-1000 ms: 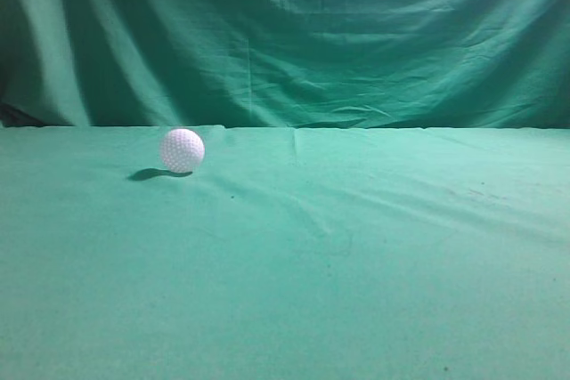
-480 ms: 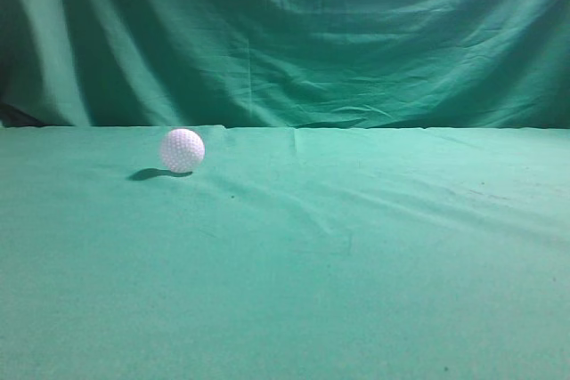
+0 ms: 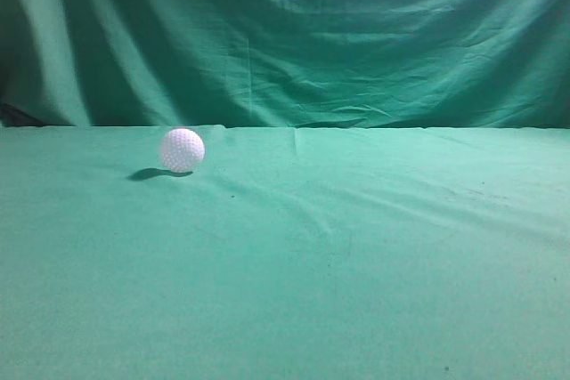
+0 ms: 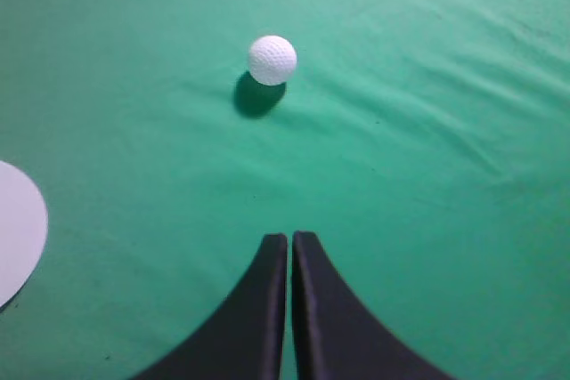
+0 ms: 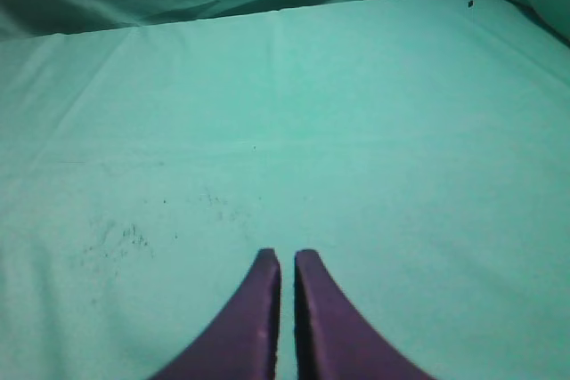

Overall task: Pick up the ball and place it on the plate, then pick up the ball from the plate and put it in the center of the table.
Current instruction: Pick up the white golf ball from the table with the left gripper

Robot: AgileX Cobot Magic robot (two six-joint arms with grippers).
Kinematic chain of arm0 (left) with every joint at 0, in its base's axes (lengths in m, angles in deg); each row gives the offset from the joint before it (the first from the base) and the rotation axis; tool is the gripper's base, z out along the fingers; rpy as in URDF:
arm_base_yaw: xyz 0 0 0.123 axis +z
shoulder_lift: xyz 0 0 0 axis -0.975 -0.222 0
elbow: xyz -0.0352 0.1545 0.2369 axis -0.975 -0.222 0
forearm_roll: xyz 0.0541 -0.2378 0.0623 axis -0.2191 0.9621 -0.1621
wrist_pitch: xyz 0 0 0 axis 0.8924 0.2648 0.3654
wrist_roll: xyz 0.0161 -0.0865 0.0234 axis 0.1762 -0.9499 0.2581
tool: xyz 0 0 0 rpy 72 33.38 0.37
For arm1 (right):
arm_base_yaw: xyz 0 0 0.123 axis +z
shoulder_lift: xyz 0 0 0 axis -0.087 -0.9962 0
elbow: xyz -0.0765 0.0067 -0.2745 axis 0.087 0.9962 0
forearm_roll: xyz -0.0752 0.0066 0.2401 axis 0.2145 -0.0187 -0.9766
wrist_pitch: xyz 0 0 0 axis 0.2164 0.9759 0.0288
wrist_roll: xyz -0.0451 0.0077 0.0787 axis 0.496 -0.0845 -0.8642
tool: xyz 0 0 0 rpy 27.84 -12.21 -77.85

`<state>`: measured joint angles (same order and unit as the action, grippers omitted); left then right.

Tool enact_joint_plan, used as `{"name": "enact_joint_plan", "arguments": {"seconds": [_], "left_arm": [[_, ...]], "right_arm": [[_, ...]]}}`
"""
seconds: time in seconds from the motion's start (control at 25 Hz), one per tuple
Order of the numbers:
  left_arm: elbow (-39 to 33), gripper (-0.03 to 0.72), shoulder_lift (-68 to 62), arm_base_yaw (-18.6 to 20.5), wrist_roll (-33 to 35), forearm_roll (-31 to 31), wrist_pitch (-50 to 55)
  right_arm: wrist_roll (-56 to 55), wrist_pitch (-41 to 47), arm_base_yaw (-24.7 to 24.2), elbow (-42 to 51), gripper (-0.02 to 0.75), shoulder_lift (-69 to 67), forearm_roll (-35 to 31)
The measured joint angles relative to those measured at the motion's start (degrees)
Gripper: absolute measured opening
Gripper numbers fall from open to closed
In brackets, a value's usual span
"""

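On my exterior view the ball (image 3: 182,149), white and dimpled, sits alone on the green table (image 3: 356,264) before the curtain (image 3: 294,33); neither pincer shows here. My left wrist view has the left gripper (image 4: 290,239) pressed together, empty, with the ball well ahead and slightly left, open cloth between, and a white plate (image 4: 16,229) edge far left, bare as far as shown. My right wrist view shows the right gripper (image 5: 287,257) pressed together over speckled cloth.

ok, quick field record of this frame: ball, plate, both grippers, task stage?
ball: on the table, left of centre, free
plate: white edge at far left of left wrist view, empty as far as visible
left gripper: shut, empty, short of ball
right gripper: shut, empty, over bare cloth
stage: first pick not yet done
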<state>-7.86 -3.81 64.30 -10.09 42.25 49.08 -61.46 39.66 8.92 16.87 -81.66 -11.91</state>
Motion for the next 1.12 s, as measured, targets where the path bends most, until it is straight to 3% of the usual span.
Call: {"name": "enact_joint_plan", "arguments": {"seconds": [0.24, 0.36, 0.64, 0.76, 0.96, 1.04, 1.12], "left_arm": [[6.52, 0.0, -15.52, -9.52, -1.05, -4.71, -0.94], [10.86, 0.0, -23.36, -12.87, -5.68, -10.23, -1.08], [21.64, 0.0, -39.7, -13.71, -10.45, -15.29, -1.34], [26.11, 0.169, -45.92, -13.71, -10.67, -15.29, -1.23], [32.15, 0.565, -53.79, -13.71, -12.41, -14.04, -0.98], [34.06, 0.645, -55.94, -13.71, -13.06, -13.95, -0.98], [35.57, 0.645, -57.84, -13.71, -13.33, -13.95, -0.98]], "right_arm": [[0.0, 0.0, 0.0, 0.0, 0.049, 0.0, 0.0], [0.0, 0.0, 0.0, 0.0, 0.049, 0.0, 0.0], [0.0, 0.0, 0.0, 0.0, 0.049, 0.0, 0.0], [0.0, 0.0, 0.0, 0.0, 0.049, 0.0, 0.0], [0.0, 0.0, 0.0, 0.0, 0.049, 0.0, 0.0], [0.0, 0.0, 0.0, 0.0, 0.049, 0.0, 0.0], [0.0, 0.0, 0.0, 0.0, 0.049, 0.0, 0.0]]}}
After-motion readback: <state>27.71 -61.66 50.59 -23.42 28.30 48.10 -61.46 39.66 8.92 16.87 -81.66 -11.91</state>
